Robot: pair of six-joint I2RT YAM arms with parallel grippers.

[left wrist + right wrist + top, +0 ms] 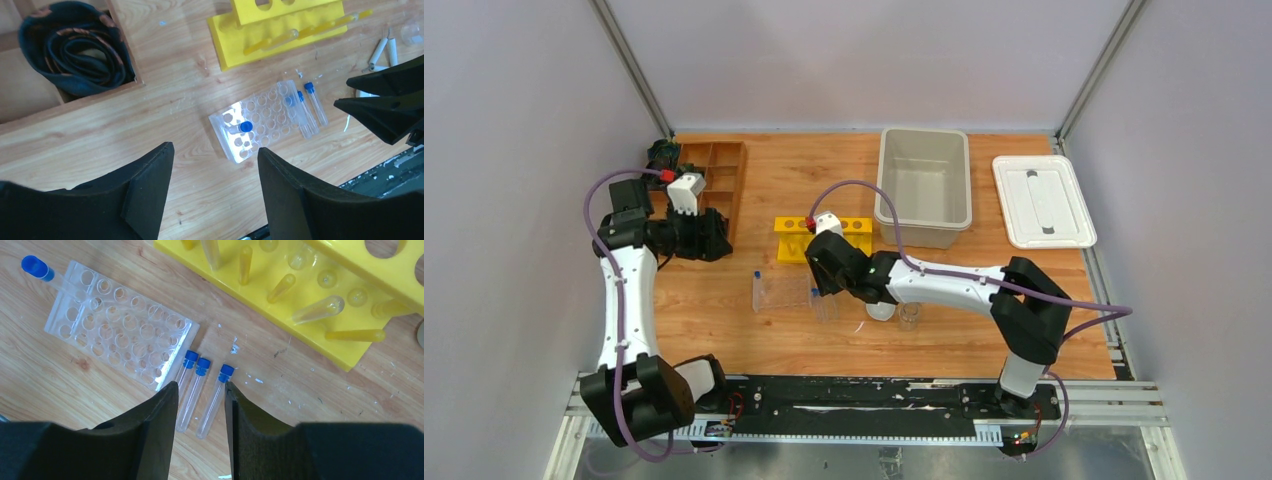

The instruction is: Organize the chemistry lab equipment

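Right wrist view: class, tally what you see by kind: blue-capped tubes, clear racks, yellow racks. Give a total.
Blue-capped tubes: 4
Clear rack: 1
Yellow rack: 1
Total: 6

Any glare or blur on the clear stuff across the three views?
Top view: even light, but the beaker barely shows against the table. Left wrist: bright glare patch on the clear rack. Right wrist: sharp, tubes crisp, no glare.
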